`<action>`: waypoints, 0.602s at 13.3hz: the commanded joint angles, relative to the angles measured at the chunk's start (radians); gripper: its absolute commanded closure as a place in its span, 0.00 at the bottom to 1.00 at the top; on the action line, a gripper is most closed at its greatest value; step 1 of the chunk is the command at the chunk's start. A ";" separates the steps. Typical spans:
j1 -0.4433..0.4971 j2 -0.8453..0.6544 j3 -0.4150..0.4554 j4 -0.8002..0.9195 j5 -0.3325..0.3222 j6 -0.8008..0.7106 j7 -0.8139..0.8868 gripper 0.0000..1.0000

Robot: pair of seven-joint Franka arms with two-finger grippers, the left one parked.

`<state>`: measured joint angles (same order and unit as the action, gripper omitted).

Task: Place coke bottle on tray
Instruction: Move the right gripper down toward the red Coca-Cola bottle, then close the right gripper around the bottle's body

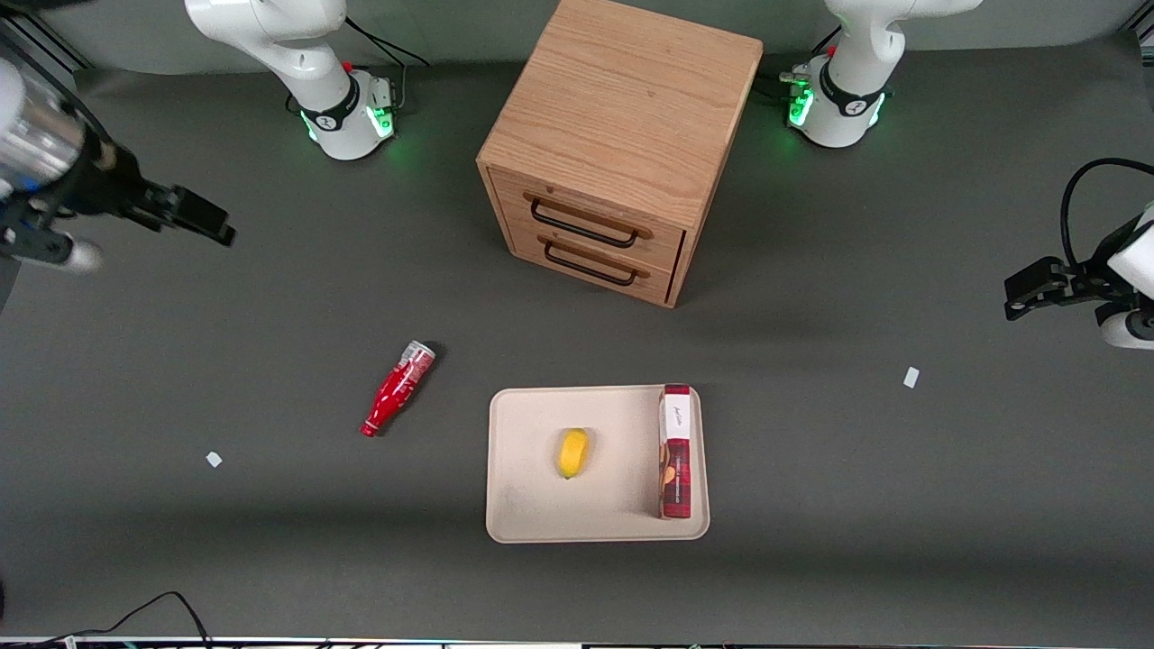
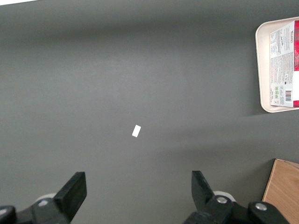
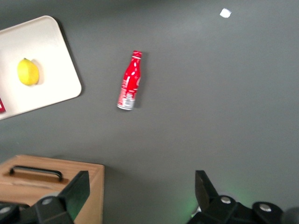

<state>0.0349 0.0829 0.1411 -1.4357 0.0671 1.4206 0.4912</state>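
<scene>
Coke bottle (image 1: 398, 388) lies flat on the table (image 1: 270, 315), beside the tray (image 1: 532, 505) and apart from it. Your claw (image 1: 194, 216) hangs with fingers spread apart, well away from the bottle, toward the working arm's end.

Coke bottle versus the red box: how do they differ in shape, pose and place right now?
The coke bottle is small and contoured; the red box is longer and rectangular. The bottle lies slanted on the bare table, off the tray; the box lies on the tray along its edge, beside the lemon. Both are red with white and lie flat. The claw hovers open, away from both.
</scene>
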 commanded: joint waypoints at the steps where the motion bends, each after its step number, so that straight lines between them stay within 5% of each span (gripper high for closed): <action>1: -0.019 0.193 0.066 0.058 0.025 0.067 0.114 0.00; 6: -0.018 0.394 0.112 -0.158 -0.021 0.412 0.308 0.00; 8: -0.016 0.438 0.112 -0.245 -0.087 0.530 0.389 0.00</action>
<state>0.0311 0.5277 0.2372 -1.6047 0.0355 1.8789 0.7982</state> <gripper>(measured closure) 0.000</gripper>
